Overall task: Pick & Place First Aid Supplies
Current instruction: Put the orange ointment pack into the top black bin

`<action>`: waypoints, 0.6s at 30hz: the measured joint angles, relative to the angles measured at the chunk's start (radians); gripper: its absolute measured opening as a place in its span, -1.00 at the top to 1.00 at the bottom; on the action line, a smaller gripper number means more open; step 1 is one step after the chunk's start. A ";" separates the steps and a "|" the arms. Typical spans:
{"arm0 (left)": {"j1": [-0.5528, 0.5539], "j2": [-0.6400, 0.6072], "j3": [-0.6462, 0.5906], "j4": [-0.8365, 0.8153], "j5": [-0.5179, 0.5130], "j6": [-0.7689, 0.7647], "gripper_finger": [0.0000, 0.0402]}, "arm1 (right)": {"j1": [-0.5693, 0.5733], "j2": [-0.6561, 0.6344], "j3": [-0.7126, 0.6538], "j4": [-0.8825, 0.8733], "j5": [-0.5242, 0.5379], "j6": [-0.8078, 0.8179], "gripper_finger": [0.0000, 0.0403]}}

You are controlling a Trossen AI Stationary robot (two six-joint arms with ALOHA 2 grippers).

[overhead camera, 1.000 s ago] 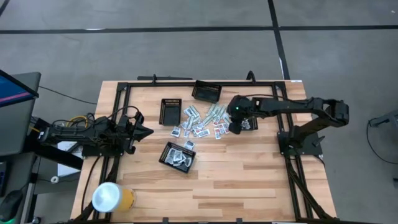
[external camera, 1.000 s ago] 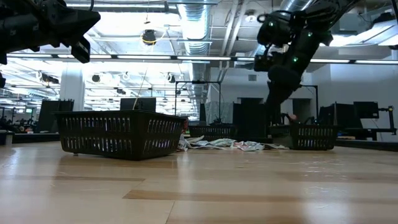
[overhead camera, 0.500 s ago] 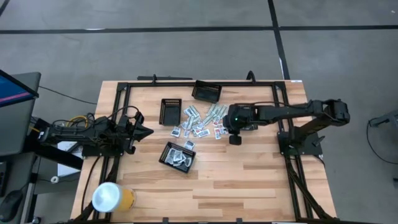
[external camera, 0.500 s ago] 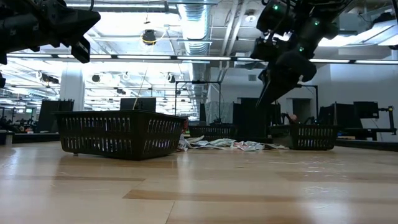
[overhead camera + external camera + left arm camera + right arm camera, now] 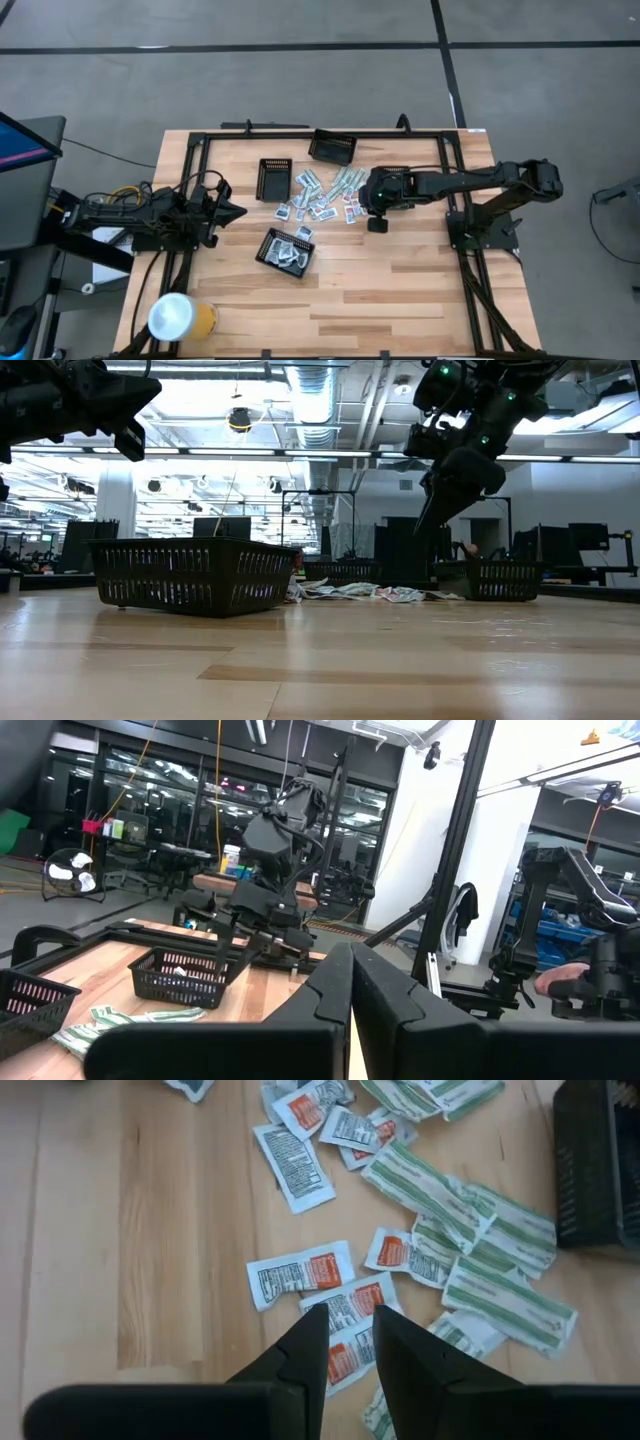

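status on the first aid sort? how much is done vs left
Done: several packets sit in the near tray. In hand: the right hand hovers over the loose pile of packets, fingers slightly apart, holding nothing. The left hand waits shut at the table's left edge. Left: most of the pile.

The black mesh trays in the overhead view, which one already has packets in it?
The tray nearest the table's front, lying askew below the loose packets. White packets show inside it; the tray partly under the right arm shows one too.

table (image 5: 400, 290): pale wood, smooth
packets (image 5: 300, 1272): shiny paper or foil
trays (image 5: 190, 575): black mesh
frame (image 5: 300, 134): black metal
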 joint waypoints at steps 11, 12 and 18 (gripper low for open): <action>0.000 0.000 0.000 0.000 0.000 0.000 0.96 | 0.019 0.183 -0.001 -0.017 -0.002 0.031 0.62; 0.000 0.000 0.000 0.000 0.000 0.000 0.96 | 0.022 0.203 0.000 -0.012 -0.002 0.031 0.62; 0.000 0.000 0.000 0.001 0.000 0.000 0.96 | 0.030 0.269 0.001 0.016 0.001 0.031 0.62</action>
